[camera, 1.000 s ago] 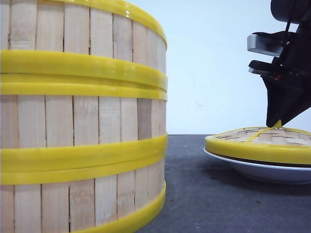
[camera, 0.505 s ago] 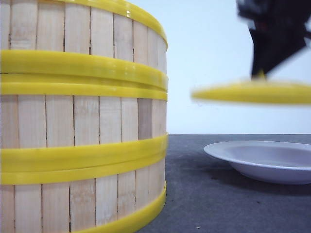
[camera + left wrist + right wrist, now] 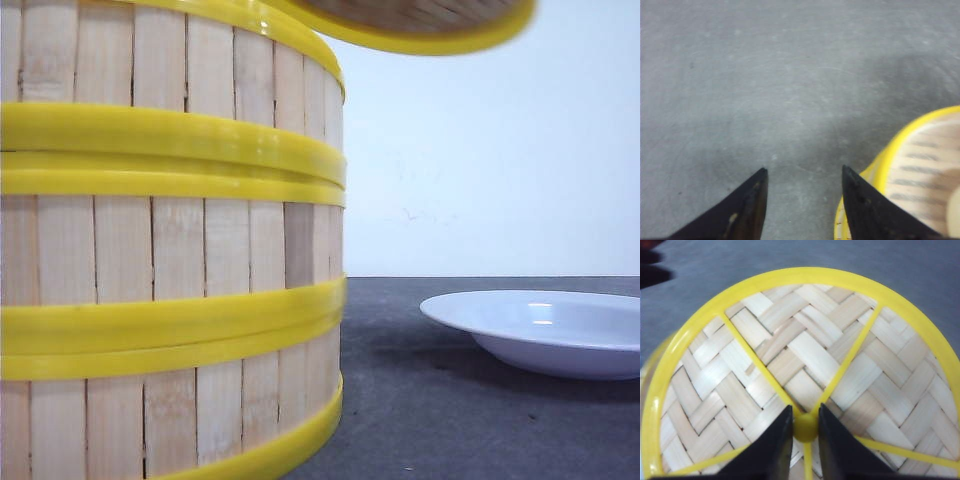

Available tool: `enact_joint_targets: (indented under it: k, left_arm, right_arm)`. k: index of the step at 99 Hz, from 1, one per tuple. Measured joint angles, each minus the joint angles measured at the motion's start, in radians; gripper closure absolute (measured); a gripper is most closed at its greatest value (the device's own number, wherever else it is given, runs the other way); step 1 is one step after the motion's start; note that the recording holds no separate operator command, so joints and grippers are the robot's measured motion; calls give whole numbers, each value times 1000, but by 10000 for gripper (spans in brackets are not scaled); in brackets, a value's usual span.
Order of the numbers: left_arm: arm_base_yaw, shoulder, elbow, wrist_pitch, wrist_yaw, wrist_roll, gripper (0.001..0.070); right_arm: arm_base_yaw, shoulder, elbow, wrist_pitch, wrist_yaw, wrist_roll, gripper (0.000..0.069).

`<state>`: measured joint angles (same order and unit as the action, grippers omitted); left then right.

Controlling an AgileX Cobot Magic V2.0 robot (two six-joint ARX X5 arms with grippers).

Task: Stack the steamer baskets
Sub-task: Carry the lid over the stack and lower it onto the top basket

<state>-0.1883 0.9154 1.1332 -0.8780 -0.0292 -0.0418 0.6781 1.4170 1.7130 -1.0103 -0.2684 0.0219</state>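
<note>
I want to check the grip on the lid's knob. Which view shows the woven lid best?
The right wrist view: the woven lid fills it, the right gripper shut on its yellow knob. The front view catches only its blurred rim above the stacked steamer baskets. In the left wrist view I cannot pick it out.

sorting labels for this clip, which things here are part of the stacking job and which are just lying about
Part of the job:
- steamer baskets, already stacked
- woven lid, held up by its knob
- right gripper, shut on the knob
- left gripper, open over the table beside a basket

Just lying about:
- white plate, empty
- grey table
</note>
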Motion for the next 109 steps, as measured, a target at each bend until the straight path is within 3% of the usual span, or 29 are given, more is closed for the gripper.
enact_joint_targets:
  k: [23,48,71,109]
  left_arm:
    - [56,0,0,0,0,0,434]
    - [62,0,0,0,0,0,434]
    - [62,0,0,0,0,0,434]
    - [63,1,0,0,0,0,434]
  right_arm:
    - [152,95,89,-19,11,-1,634]
    - [238,193,113,-19,64,-26,634]
    - [282,238,113,2,114,-54,634]
    - [309,285,117,29,115,-71,634]
